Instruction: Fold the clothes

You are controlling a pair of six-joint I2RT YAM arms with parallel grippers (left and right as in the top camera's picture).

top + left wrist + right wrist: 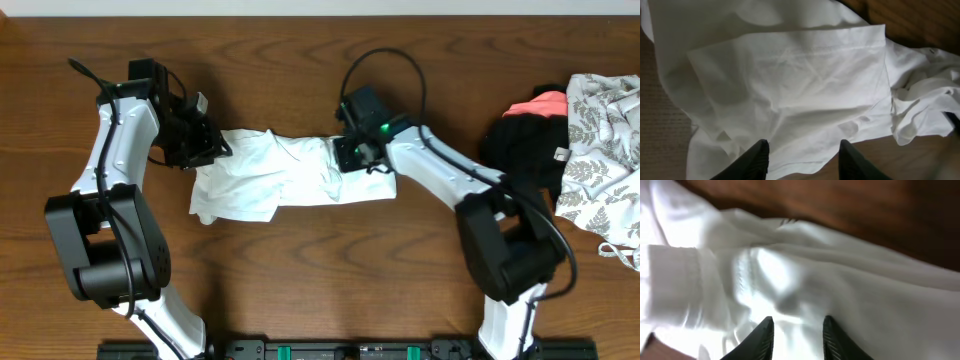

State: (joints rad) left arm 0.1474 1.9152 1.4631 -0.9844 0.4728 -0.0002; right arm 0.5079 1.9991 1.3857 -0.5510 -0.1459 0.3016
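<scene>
White cotton, the T-shirt (290, 175) lay crumpled in a long band on the wooden table (300, 60), stretched between my two arms. My left gripper (205, 145) sat at its left end, fingers (757, 160) spread apart over a flat sleeve. My right gripper (350, 155) moved just above the right end, fingers (765, 335) parted with cloth below. A heap of black, coral and leaf-print garments (570, 130) lay well apart at the table's right edge.

We see the white shirt (285, 175) lying crumpled in a long, loosely bunched band across the middle of the table (300, 280), its left end wider, with a hemmed panel on top.
</scene>
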